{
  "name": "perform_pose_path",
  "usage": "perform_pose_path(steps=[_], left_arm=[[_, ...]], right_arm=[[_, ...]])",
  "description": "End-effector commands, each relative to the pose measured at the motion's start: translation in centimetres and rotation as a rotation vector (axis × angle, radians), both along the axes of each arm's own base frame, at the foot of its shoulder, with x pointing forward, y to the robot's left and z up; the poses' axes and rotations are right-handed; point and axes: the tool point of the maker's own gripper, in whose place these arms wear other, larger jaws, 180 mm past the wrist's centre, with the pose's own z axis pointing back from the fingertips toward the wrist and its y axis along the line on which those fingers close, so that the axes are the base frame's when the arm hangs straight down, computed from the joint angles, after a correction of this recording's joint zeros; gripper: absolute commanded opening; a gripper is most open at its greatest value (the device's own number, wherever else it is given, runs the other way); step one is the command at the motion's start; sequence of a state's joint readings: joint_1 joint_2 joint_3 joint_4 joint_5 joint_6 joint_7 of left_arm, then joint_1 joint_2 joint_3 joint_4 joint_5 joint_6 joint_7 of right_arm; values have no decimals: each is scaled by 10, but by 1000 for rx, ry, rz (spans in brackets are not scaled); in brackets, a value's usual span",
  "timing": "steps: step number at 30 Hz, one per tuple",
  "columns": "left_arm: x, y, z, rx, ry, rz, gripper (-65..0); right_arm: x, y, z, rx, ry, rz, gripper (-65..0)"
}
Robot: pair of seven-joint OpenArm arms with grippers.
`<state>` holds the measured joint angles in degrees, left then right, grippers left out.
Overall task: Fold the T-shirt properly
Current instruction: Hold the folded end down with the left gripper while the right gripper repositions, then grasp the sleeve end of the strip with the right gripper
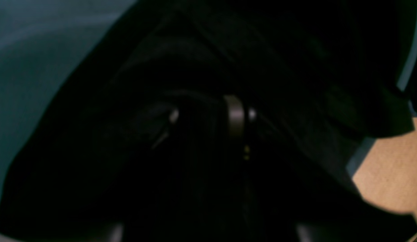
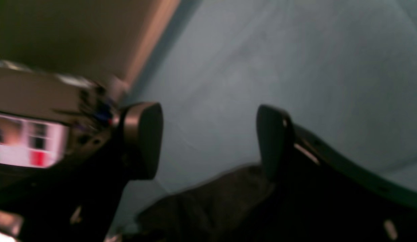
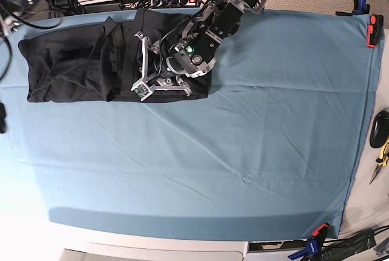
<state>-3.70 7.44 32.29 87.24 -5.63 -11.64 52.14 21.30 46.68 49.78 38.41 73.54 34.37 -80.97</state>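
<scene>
Your left end effector (image 3: 146, 78) is above the T-shirt (image 3: 73, 66), at the right-hand end of the garment in the base view; its wrist view is filled with dark cloth, so you cannot tell whether its fingers have hold of fabric or only hover over it. The shirt lies as a long black band at the far left of the blue surface (image 3: 243, 151), its long axis running left to right. Your right end effector (image 2: 208, 141) hangs spread wide and holds nothing, with a bit of dark cloth just below it in its wrist view, so judge the left arm nearer for the coming fold.
</scene>
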Motion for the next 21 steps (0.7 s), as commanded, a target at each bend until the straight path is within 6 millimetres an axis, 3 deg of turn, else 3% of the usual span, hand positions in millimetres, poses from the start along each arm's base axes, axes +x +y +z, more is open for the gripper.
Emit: perform_pose_path(steps=[1, 3, 4, 6, 12, 15, 21], left_arm=[[6, -11, 17, -47, -31, -6, -465], [6, -12, 17, -55, -26, -7, -464], [5, -13, 18, -63, -21, -8, -465], [1, -17, 20, -84, -12, -33, -464], [-4, -23, 25, -124, 12, -43, -464], [-4, -23, 24, -119, 15, -44, -465], [-4, -23, 24, -117, 16, -44, -465]], right_arm=[[-2, -21, 39, -26, -100, -34, -215], [-10, -31, 50, 9, -145, -47, -215], [-15, -33, 46, 10, -123, -47, -215], [-24, -32, 24, 2, -37, -29, -215], [-44, 0, -49, 4, 206, 79, -215], [-46, 8, -61, -5, 231, 110, -215], [-69, 6, -95, -100, 431, 151, -215]])
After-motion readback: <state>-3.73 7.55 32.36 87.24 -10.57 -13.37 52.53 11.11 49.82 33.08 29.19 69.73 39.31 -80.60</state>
